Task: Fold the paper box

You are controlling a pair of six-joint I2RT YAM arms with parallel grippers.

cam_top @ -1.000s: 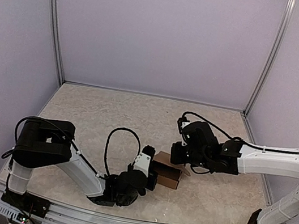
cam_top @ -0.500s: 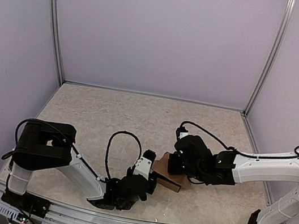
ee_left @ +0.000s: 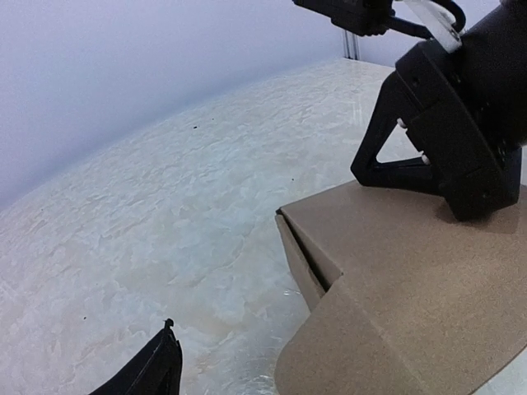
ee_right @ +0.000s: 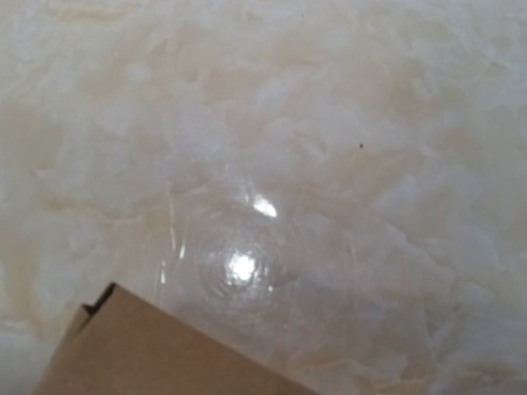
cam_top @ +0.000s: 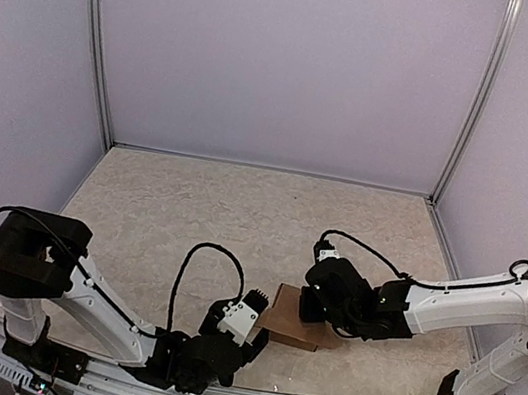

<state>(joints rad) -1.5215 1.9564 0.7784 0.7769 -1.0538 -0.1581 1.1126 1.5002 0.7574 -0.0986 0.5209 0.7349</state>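
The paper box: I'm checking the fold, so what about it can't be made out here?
- Top view: the right gripper covers the far right part of the box.
- Left wrist view: the right and bottom edges cut the box off, and the right gripper hides part of its top.
- Right wrist view: only one blurred corner shows, at the bottom edge.
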